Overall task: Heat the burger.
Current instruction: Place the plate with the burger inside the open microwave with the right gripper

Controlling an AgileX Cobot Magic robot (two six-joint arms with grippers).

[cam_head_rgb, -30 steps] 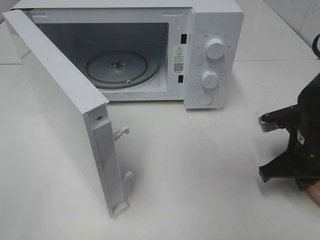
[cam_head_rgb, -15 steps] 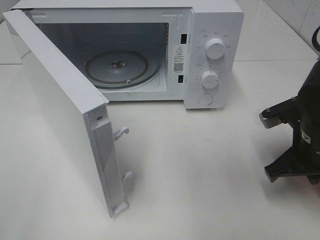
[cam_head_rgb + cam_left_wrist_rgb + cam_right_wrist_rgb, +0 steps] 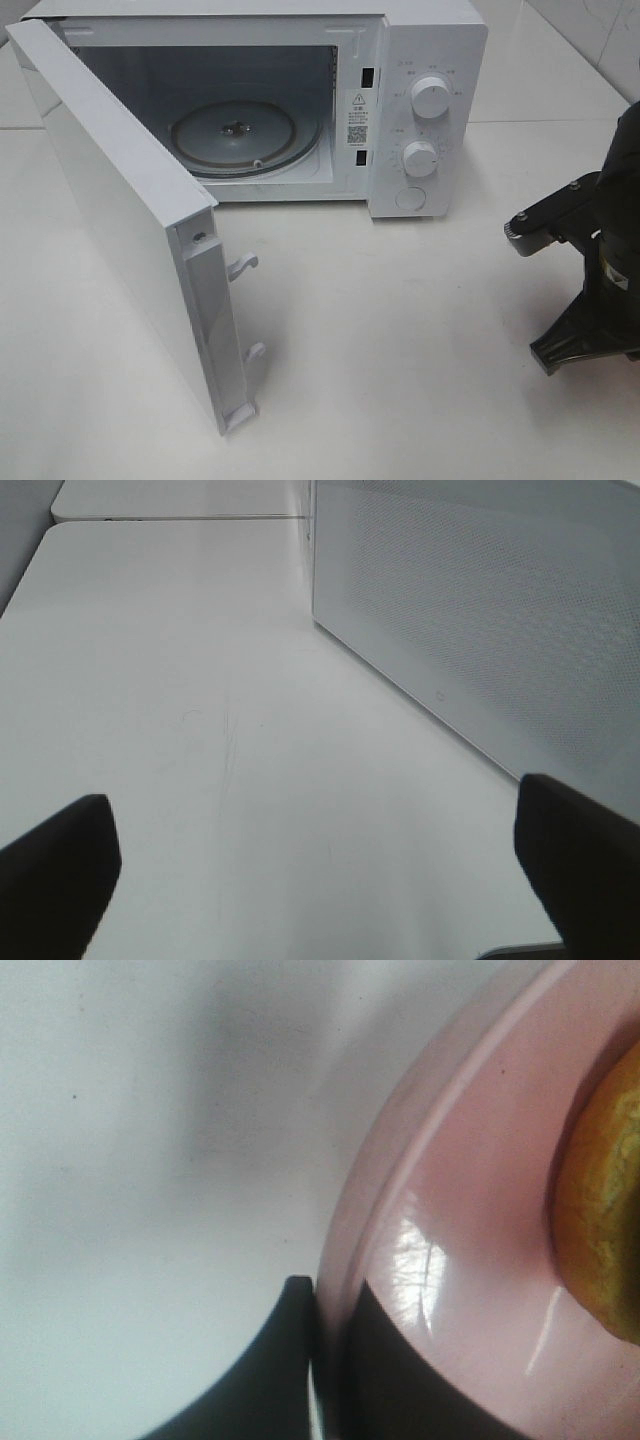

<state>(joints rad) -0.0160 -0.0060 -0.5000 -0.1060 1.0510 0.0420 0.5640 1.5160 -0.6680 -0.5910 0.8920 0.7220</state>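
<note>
In the right wrist view the burger [image 3: 605, 1220] shows only as a golden-brown bun edge, resting on a pink plate [image 3: 480, 1260]. My right gripper [image 3: 330, 1300] is shut on the plate's rim, one dark finger under it and one over it. From the high camera only the black right arm [image 3: 605, 270] shows at the right edge; plate and burger are out of that view. My left gripper [image 3: 320, 870] hangs open over bare table, its fingertips [image 3: 60, 860] wide apart, beside the outer face of the microwave door [image 3: 480, 610].
The white microwave [image 3: 430, 60] stands at the back with its door [image 3: 110, 200] swung wide toward the front left. Its glass turntable [image 3: 235, 135] is bare. White tabletop [image 3: 400, 350] lies between the microwave and the right arm.
The right arm has shifted slightly toward the right edge and lifted a little. The pink sliver seen at the lower right corner a second ago is gone from the high view.
</note>
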